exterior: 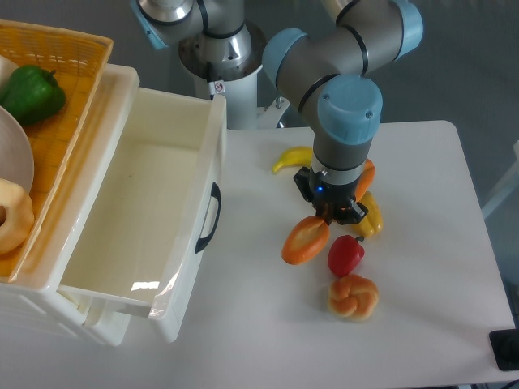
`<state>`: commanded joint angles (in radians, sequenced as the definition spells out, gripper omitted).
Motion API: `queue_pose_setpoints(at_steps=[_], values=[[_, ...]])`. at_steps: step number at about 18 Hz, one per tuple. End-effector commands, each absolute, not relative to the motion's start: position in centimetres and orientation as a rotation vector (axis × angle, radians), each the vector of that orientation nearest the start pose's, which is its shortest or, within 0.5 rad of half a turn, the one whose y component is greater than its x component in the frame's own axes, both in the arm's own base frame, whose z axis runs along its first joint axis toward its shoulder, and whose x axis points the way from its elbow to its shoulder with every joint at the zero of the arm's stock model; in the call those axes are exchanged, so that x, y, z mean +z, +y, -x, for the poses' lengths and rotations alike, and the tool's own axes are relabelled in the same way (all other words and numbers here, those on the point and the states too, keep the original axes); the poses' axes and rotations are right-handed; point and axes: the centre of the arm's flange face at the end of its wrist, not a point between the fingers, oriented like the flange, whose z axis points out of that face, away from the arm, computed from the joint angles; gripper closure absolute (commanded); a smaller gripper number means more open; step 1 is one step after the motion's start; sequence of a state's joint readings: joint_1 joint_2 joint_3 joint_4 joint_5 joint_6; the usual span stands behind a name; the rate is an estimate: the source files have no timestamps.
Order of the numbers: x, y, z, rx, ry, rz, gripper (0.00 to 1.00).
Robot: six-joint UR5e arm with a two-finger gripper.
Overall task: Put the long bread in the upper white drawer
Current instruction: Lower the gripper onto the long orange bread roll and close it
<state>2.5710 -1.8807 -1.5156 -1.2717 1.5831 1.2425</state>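
The long bread (305,241) is an orange toy baguette with a paler stripe, held diagonally in my gripper, well above the white table right of the drawer. Its lower end shows at the gripper's lower left, and its upper end (367,174) shows behind the wrist. My gripper (337,214) points straight down over the bread's middle. The fingers grip the bread. The upper white drawer (212,130) stands pulled open at the left, with nothing inside and a black handle (208,217) on its front.
A yellow banana (290,159), a yellow pepper (371,220), a red pepper (345,254) and a knotted tan bun (353,296) lie on the table below the bread. A woven basket (77,89) atop the cabinet holds a green pepper (32,95) and a pale ring-shaped bread (12,215).
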Motion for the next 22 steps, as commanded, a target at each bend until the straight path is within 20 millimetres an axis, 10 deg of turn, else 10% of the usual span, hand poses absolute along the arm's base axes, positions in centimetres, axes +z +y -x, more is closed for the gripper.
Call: queue_pose_setpoints(at_steps=[14, 22], values=[[38.4, 44.7, 44.8, 0.091, 0.356, 3.106, 1.0], [42.2, 43.6, 44.2, 0.094, 0.201, 3.116, 1.0]])
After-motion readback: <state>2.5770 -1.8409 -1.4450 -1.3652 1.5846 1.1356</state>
